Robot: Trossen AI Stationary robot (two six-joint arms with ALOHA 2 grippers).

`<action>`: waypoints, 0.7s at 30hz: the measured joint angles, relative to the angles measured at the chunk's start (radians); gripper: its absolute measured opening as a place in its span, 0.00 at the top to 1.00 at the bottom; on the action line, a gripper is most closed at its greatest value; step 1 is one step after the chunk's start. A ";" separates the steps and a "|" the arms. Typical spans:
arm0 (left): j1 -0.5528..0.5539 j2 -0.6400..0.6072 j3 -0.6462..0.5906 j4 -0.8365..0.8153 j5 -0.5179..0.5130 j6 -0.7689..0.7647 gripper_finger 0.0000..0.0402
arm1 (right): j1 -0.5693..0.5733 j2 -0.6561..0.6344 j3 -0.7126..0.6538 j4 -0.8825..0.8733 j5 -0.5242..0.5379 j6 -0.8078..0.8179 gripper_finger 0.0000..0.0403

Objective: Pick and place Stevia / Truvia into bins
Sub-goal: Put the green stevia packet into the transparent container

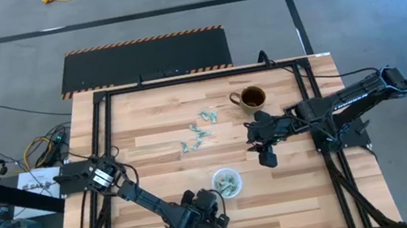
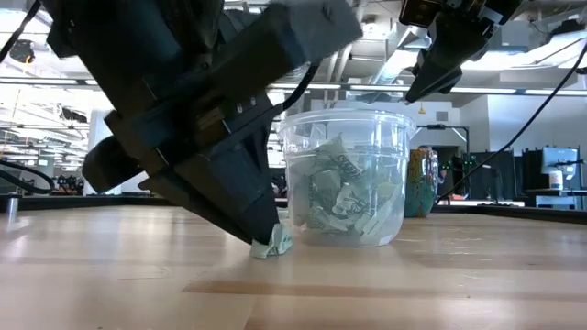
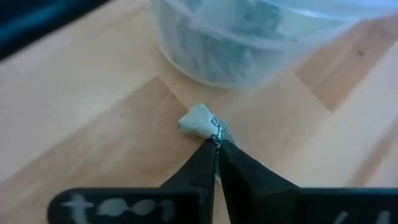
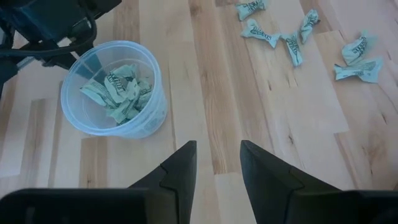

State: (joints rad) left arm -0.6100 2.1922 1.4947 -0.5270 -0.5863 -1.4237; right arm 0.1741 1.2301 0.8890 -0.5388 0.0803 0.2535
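The clear plastic cup (image 1: 227, 182) stands near the table's front middle and holds several pale green sachets (image 4: 118, 93). My left gripper (image 1: 211, 211) is down at the table just beside the cup (image 3: 249, 37), shut on one crumpled sachet (image 3: 200, 121). Several more sachets (image 1: 198, 131) lie loose on the wood farther back; they also show in the right wrist view (image 4: 292, 37). My right gripper (image 1: 265, 153) hangs open and empty above the table to the right of the cup (image 4: 115, 90). My left gripper pinches one end of the crumpled sachet (image 3: 214, 134) between its two fingertips. The fingers (image 2: 243, 215) slant down at it from the table's near left. The sachet's free end (image 2: 275, 243) rests on the table next to the cup's foot.
A brown handled mug (image 1: 253, 98) with dark contents stands at the back right, behind my right gripper. A black metal frame (image 1: 102, 122) runs around the tabletop. There is bare wood to the left of the cup and along the front edge.
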 joint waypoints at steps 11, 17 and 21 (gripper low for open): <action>-0.057 -0.165 0.044 -0.118 -0.072 0.018 1.00 | 0.000 0.000 0.000 0.000 0.000 0.000 0.71; -0.031 -0.268 0.047 -0.123 -0.193 0.198 1.00 | 0.000 0.000 0.000 0.000 0.000 0.000 0.71; 0.053 -0.285 0.047 -0.072 -0.170 0.387 1.00 | 0.000 0.000 0.000 0.001 -0.001 0.000 0.71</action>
State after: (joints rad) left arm -0.5573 1.9070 1.5421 -0.5988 -0.7561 -1.0364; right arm 0.1741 1.2301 0.8890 -0.5381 0.0796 0.2530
